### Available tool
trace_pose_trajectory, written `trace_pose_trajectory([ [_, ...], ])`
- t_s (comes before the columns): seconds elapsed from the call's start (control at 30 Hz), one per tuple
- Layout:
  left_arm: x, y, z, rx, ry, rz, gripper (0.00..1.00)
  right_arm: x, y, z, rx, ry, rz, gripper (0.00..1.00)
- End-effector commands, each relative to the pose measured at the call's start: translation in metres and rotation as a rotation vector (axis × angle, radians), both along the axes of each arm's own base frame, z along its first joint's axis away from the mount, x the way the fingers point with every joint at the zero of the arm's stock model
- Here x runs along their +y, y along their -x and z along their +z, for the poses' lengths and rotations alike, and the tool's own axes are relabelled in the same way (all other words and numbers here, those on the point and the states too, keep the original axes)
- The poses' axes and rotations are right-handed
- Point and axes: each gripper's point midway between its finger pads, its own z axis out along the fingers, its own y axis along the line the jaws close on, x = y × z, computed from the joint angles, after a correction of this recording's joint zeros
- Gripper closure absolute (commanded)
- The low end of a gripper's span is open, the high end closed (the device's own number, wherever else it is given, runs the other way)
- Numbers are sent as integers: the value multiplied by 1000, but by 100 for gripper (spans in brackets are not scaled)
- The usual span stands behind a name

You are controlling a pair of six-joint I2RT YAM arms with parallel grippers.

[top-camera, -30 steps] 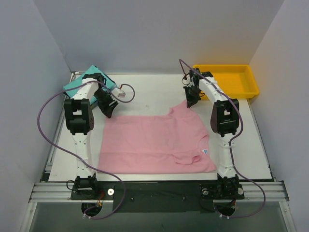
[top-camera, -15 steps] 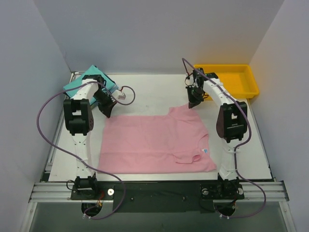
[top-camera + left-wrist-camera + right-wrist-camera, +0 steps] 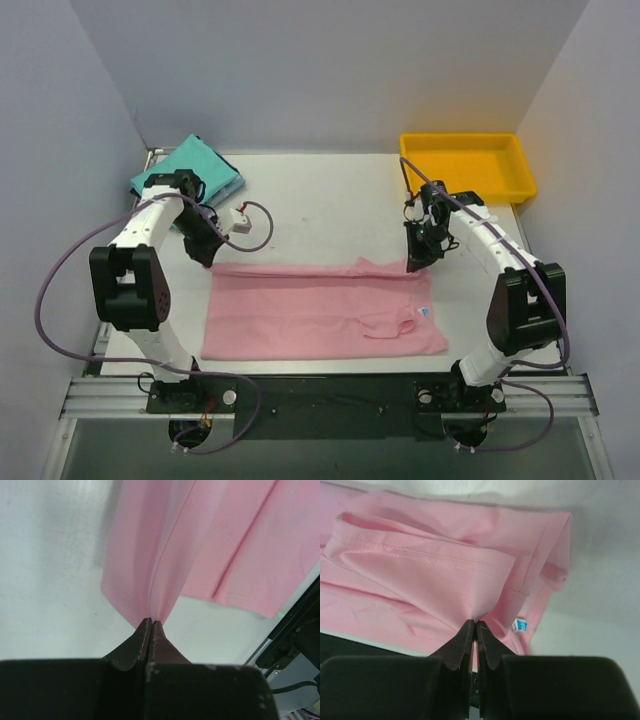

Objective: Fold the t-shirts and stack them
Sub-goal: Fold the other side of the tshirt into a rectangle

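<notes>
Table (image 3: pixel 320 195) with tray (image 3: pixel 468 166), perhaps stacked tees (image 3: pixel 200 160)

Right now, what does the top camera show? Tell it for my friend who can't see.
The left gripper and right gripper each pinch a far corner of a light pink t-shirt, its far part held up off a white table. A teal-green t-shirt lies at the far left corner, a yellow tray at the far right.

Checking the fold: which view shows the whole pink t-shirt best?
Top external: the whole pink t-shirt shows, its far edge pinched by the left gripper and right gripper. Each wrist view shows only the cloth nearest its own pinch.
</notes>
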Motion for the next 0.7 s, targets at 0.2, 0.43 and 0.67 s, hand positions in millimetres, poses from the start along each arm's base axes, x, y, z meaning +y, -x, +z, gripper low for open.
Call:
trace_pose_trajectory([
  [0.2, 1, 67, -47, 91, -38, -68, 100, -3, 83, -39, 196, -27, -105, 100],
  [0.43, -3, 57, -54, 59, -46, -56, 100, 0, 87, -46, 217, -28, -123, 100],
  [0.67, 2, 32, -43, -25, -81, -55, 100, -2, 93, -33, 209, -27, -143, 100],
])
